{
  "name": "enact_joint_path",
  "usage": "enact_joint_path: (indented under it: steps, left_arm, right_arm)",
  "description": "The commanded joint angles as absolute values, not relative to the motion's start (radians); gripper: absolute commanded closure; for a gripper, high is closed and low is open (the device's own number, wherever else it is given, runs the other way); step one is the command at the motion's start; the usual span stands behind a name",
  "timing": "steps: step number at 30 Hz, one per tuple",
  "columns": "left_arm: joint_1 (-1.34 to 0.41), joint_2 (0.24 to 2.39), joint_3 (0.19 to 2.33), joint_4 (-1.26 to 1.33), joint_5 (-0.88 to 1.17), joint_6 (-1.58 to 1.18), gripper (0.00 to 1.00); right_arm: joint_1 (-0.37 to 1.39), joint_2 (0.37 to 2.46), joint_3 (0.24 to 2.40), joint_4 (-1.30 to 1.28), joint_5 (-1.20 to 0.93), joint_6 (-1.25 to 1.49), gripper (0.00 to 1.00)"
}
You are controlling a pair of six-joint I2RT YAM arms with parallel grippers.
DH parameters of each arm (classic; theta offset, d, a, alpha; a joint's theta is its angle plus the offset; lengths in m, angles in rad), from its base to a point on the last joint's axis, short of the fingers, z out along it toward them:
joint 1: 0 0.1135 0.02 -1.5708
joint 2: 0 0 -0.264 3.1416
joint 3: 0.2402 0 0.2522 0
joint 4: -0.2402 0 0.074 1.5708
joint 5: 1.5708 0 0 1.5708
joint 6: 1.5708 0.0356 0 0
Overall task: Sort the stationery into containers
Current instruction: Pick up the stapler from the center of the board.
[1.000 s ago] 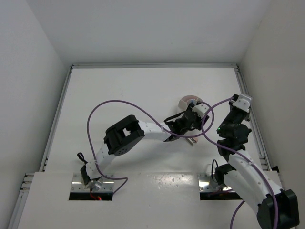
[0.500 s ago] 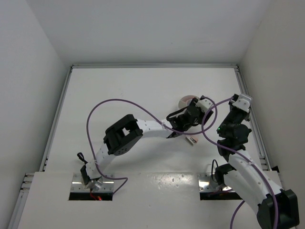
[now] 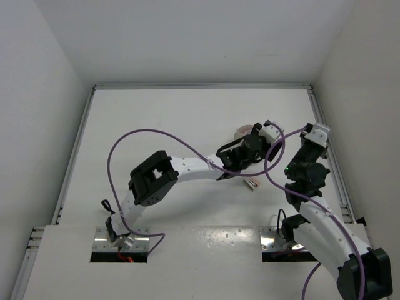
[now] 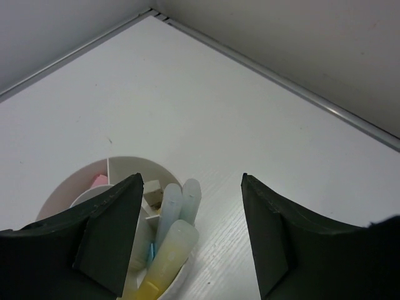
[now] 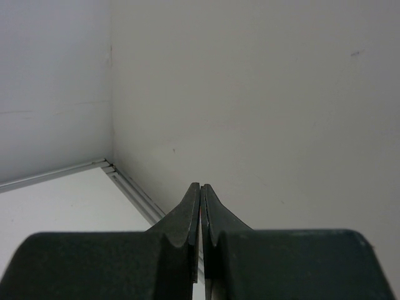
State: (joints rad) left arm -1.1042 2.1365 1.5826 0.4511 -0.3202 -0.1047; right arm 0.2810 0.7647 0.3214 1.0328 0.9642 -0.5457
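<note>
Motion is lifting the left gripper (image 4: 190,206) away from the dish (image 4: 125,160), its jaws gaping and empty. Pastel sticks (image 4: 178,215) are lying in one compartment, while a small piece (image 3: 252,184) is waiting outside, probably next. The right gripper (image 5: 200,203) is idling, pinched closed on nothing.

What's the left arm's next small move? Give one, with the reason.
Probably draw the left tool back from the dish: the tool is open and empty above the dish, with sticks already inside.
</note>
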Motion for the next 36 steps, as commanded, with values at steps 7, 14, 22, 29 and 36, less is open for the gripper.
enact_joint_path:
  steps: [7,14,22,29,36]
  left_arm:
    - [-1.146,1.984,1.592,0.446,-0.398,-0.078,0.32]
    - [-1.059,1.728,1.471,0.234,-0.583,-0.181,1.00]
    - [-0.853,1.372,1.430,-0.264,-0.680,-0.560,0.20]
    - [-0.655,1.050,1.021,-0.375,-0.738,-0.641,0.00]
    - [-0.580,1.037,0.917,-0.339,-0.669,-0.683,0.00]
  right_arm:
    - [0.281,0.736,0.316,1.132,0.962,-0.566,1.00]
    - [0.304,0.727,0.380,0.787,0.849,-0.473,1.00]
    - [0.304,0.808,0.817,-0.376,-0.108,-0.353,0.46]
    - [0.314,1.096,0.996,-0.923,-0.500,-0.572,0.21]
    - [0.379,1.293,0.919,-0.877,-0.399,-0.467,0.43]
